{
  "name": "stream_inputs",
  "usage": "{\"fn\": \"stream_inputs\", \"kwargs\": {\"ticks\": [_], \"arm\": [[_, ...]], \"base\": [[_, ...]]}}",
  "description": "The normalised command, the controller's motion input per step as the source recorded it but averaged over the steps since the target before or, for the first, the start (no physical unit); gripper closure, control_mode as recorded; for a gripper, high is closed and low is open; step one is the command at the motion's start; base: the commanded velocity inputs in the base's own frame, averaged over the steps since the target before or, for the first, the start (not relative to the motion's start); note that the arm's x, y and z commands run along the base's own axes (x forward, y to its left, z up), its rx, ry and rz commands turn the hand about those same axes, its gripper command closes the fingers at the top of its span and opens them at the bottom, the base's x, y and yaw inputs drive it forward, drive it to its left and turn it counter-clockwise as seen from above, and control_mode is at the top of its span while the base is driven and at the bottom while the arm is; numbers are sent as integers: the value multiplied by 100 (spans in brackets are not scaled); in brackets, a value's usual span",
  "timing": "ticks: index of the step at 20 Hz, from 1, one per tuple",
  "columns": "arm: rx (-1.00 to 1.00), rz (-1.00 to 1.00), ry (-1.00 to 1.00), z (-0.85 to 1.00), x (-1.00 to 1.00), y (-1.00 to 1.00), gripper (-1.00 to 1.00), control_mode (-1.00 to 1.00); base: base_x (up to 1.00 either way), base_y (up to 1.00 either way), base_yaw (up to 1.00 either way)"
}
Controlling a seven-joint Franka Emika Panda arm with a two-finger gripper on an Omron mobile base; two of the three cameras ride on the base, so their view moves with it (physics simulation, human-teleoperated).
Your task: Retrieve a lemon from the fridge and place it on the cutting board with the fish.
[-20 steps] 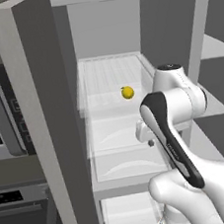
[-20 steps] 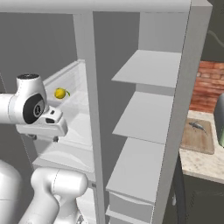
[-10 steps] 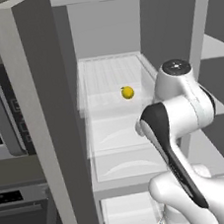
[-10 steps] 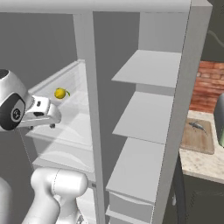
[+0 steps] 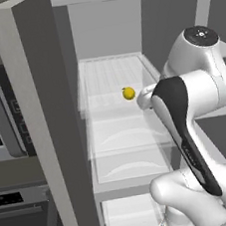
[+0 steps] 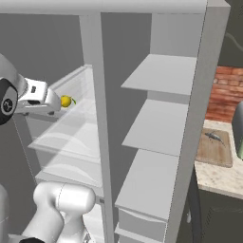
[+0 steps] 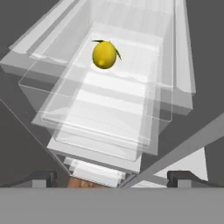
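The lemon (image 7: 105, 54) is seen straight ahead of the gripper (image 7: 111, 178), well apart, on a translucent fridge drawer (image 7: 131, 113); jaws spread wide, nothing held.

The lemon (image 5: 128, 93) lies on a shelf (image 5: 111, 77) inside the open fridge (image 6: 199, 85), above the drawers (image 5: 125, 133), with the gripper (image 7: 111, 177) just beside it, while the fish (image 6: 213, 137) lies on the cutting board (image 6: 214, 152) on the counter (image 6: 219, 178) to the fridge's right.
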Motion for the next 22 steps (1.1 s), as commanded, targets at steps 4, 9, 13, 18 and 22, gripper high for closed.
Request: {"fn": "stream_inputs", "kwargs": {"ticks": [4, 9, 13, 18, 22], "arm": [[11, -7, -10, 28, 8, 17, -100, -100], [0, -8, -16, -3, 30, 35, -100, -100], [0, -1, -14, -24, 46, 5, -100, -100], [0, 0, -1, -2, 49, 0, -100, -100], [0, 0, 9, 0, 48, 0, -100, -100]], "base": [[0, 0, 0], [0, 0, 0], [0, 0, 0], [0, 0, 0], [0, 0, 0]]}}
